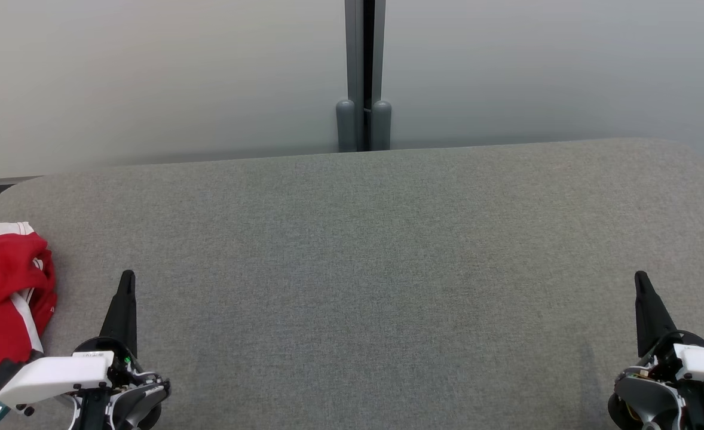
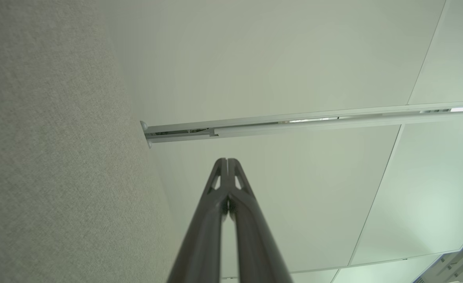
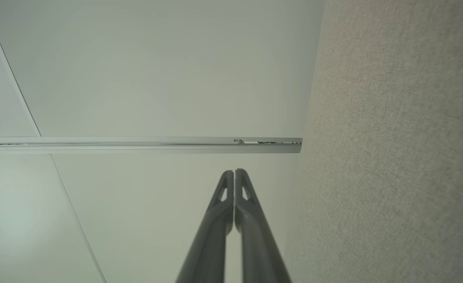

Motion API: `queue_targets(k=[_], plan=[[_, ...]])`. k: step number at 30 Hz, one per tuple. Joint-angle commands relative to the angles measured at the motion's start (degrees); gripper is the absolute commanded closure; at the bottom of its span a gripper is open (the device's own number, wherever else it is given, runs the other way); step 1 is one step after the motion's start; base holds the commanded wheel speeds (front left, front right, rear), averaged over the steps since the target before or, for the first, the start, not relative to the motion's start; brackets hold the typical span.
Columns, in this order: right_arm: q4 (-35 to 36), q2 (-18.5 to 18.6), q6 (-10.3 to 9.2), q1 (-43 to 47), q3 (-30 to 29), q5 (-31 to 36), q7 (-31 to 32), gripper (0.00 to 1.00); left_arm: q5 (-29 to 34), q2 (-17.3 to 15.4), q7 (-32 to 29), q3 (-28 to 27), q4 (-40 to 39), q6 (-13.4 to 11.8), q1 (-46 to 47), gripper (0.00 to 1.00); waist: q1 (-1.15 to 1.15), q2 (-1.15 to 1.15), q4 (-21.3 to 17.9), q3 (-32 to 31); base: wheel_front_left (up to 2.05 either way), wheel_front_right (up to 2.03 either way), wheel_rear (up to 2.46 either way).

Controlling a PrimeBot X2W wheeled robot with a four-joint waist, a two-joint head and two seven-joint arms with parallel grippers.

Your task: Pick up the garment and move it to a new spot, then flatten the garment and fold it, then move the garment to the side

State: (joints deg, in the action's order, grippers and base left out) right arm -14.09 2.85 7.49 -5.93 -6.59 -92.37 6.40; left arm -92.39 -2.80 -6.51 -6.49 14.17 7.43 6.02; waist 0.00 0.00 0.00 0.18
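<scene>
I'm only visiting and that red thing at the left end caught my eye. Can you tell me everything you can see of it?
The garment is red cloth with white bands and a white edge along its top, and it looks like soft sportswear. It lies crumpled in loose folds, not flat, at the far left end of the grey fabric-covered surface. The picture's edge cuts it off, so its full shape cannot be told. The left gripper is shut beside it and is not holding it.

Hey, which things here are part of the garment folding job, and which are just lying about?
Job: red garment, left gripper, right gripper, grey surface.
Just there: wall panels, grey post.
</scene>
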Motion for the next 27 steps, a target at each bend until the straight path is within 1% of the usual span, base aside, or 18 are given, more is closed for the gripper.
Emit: queue_targets(k=[1, 27], plan=[[-0.1, 0.0, 0.0, -0.6, 0.0, -0.1, 0.2, 1.0, 0.0, -0.2, -0.1, -0.1, 0.0, 0.2, 0.5, 1.0, 0.0, 0.0, 0.0, 0.0, 0.0, 0.0, 0.0], [-0.1, 0.0, 0.0, -0.6, 0.0, -0.1, 0.2, 1.0, 0.0, -0.2, 0.0, -0.1, 0.0, 0.2, 0.5, 1.0, 0.0, 0.0, 0.0, 0.0, 0.0, 0.0, 0.0]])
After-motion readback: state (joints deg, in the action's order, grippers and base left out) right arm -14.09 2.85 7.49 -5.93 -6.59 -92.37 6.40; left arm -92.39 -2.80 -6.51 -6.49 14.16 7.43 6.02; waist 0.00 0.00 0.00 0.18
